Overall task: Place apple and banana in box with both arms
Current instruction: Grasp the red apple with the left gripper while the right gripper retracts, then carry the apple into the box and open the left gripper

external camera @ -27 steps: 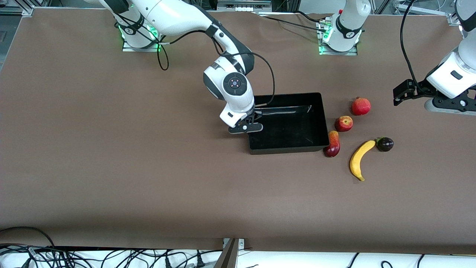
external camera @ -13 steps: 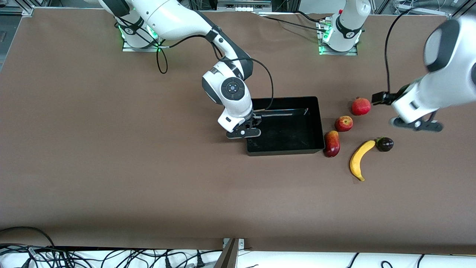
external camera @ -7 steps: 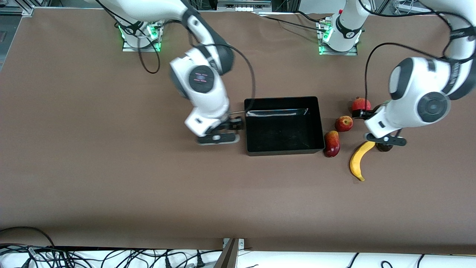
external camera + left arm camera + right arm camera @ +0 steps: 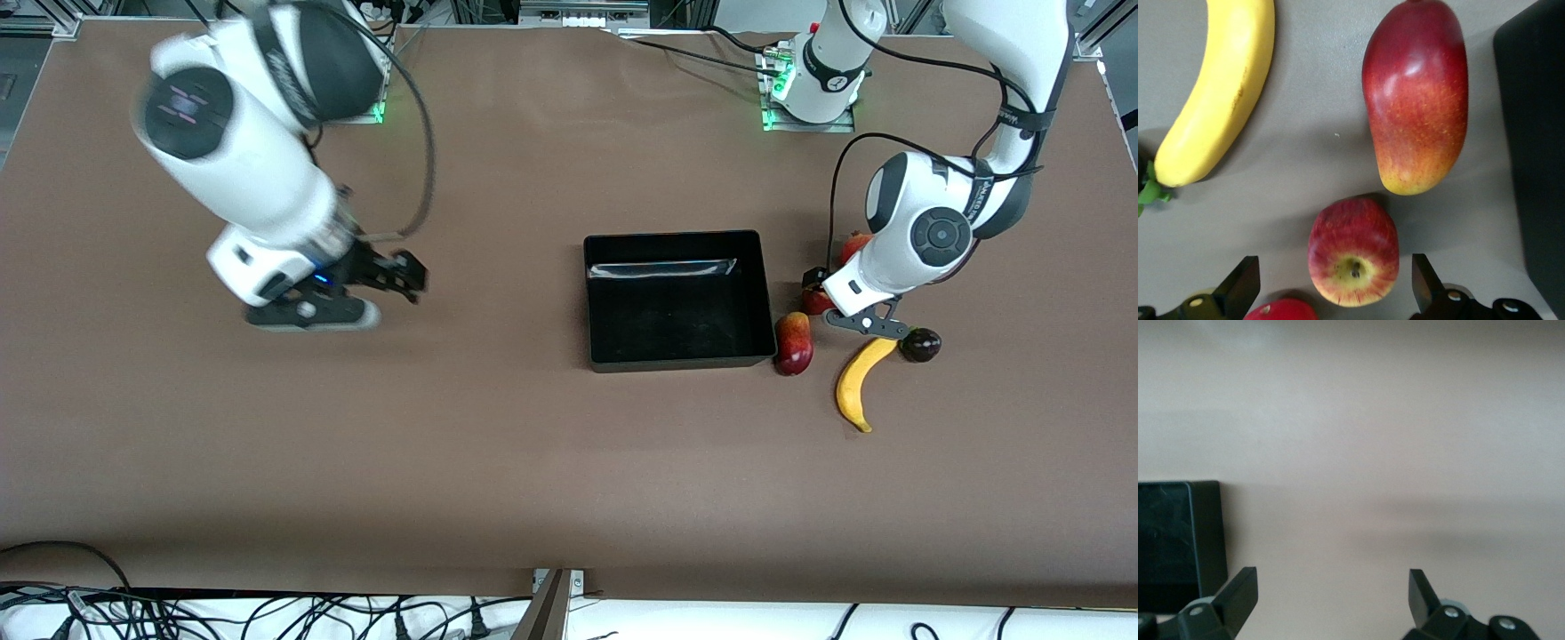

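Observation:
The apple sits on the table between my left gripper's open fingers, untouched; in the front view the gripper hides most of it. My left gripper hangs low over it, beside the box. The banana lies nearer to the front camera than the apple and also shows in the left wrist view. The black box is empty at the table's middle. My right gripper is open and empty over bare table toward the right arm's end, with the box's corner in its wrist view.
A red-yellow mango lies against the box's wall, close to the apple, and shows in the left wrist view. A red pomegranate is partly hidden by the left arm. A small dark purple fruit touches the banana's tip.
My right gripper left the box's edge and swung far toward the right arm's end. My left arm came in from the table's end and lowered over the apple. The fruits have not moved.

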Controlling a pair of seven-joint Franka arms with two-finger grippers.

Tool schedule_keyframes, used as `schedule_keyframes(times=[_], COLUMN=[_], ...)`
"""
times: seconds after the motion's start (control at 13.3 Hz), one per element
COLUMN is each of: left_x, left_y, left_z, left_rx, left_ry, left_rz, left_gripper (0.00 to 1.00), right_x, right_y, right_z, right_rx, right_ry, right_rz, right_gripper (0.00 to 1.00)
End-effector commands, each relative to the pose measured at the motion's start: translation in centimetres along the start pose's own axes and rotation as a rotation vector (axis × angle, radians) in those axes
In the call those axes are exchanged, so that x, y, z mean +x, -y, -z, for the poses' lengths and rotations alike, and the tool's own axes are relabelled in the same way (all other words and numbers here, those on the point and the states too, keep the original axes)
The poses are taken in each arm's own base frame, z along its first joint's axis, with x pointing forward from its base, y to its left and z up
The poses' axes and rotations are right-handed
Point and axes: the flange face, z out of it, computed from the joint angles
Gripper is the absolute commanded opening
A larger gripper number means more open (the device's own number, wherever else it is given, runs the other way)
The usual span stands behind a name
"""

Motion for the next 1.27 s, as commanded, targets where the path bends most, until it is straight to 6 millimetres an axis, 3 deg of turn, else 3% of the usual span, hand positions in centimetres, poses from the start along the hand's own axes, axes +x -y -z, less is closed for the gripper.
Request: schedule_keyframes(times=[0.0,0.15,0.22,0.3,0.38,0.45,0.53,0.75,0.97,1.05,1.2], left_x=[-0.1,-0.5,-0.4,-0.5,-0.5,-0.5,-0.4,0.4,2.9,3.4,4.2], left_y=[-0.2,-0.5,-0.5,-0.4,-0.5,-0.5,-0.3,-0.6,-3.8,-5.6,-8.4], left_z=[-2.8,-4.6,-4.7,-4.6,-4.4,-4.0,-3.2,3.1,11.0,12.1,12.1], left_rx=[0.010,0.007,0.006,0.006,0.007,0.007,0.008,0.005,-0.038,-0.080,-0.166], left_ry=[-0.021,-0.026,-0.023,-0.020,-0.017,-0.004,0.005,0.052,0.116,0.113,0.115], left_rz=[-0.025,-0.028,-0.028,-0.025,-0.030,-0.028,-0.027,-0.008,-0.004,0.000,0.040], left_gripper=[1.00,1.00,0.90,0.43,0.18,0.11,0.07,0.04,0.04,0.06,0.06], right_x=[-4.2,-5.3,-5.9,-6.2,-6.4,-6.4,-6.3,-6.0,-5.6,-5.5,-5.5], right_y=[-5.3,-9.9,-12.2,-14.2,-15.7,-16.9,-18.2,-19.9,-20.2,-20.3,-20.6], right_z=[2.4,4.0,4.7,5.4,6.0,6.2,6.4,7.1,7.0,7.0,7.1], right_rx=[0.036,0.053,0.059,0.057,0.055,0.051,0.049,0.035,-0.014,-0.020,-0.035], right_ry=[0.039,0.034,0.038,0.046,0.047,0.046,0.041,0.021,0.014,0.013,0.010], right_rz=[0.028,0.028,0.046,0.033,0.030,0.040,0.045,0.047,0.055,0.054,0.043], right_gripper=[1.00,1.00,1.00,1.00,1.00,1.00,1.00,1.00,1.00,1.00,1.00])
